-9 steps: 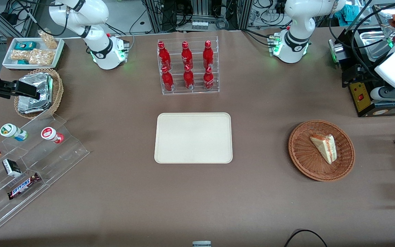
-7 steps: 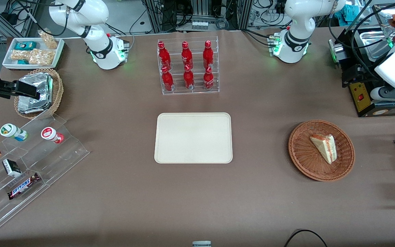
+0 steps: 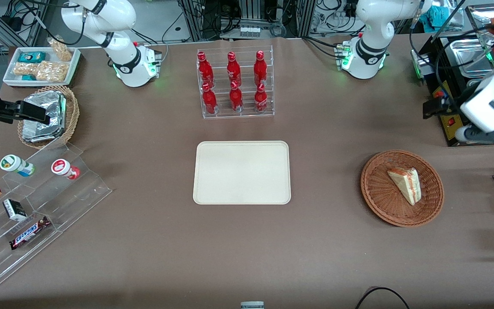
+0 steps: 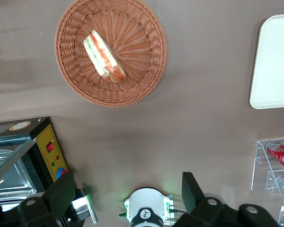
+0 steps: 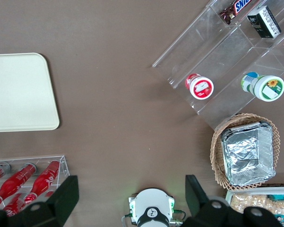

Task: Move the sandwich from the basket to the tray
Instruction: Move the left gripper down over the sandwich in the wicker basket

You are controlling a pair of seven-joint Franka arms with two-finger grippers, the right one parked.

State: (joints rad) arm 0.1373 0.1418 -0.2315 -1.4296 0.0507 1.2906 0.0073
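Note:
The sandwich (image 3: 405, 185) (image 4: 104, 56), a white wedge with red and green layers, lies in the reddish-brown wicker basket (image 3: 380, 189) (image 4: 142, 56) toward the working arm's end of the table. The cream tray (image 3: 242, 172) (image 4: 274, 61) sits bare at the table's middle. My left gripper (image 3: 435, 108) (image 4: 128, 191) hangs high above the table, farther from the front camera than the basket. It is open, its fingers (image 4: 191, 189) spread wide with nothing between them.
A black toaster oven (image 3: 453, 122) stands close beside the gripper. A clear rack of red bottles (image 3: 235, 83) stands farther from the front camera than the tray. Toward the parked arm's end are a tan basket of foil packets (image 3: 45, 116), a white snack dish (image 3: 41, 64) and an acrylic stepped shelf (image 3: 37, 201).
The working arm and its gripper have shifted nearer to the front camera, toward the basket. The sandwich, basket and tray have not moved.

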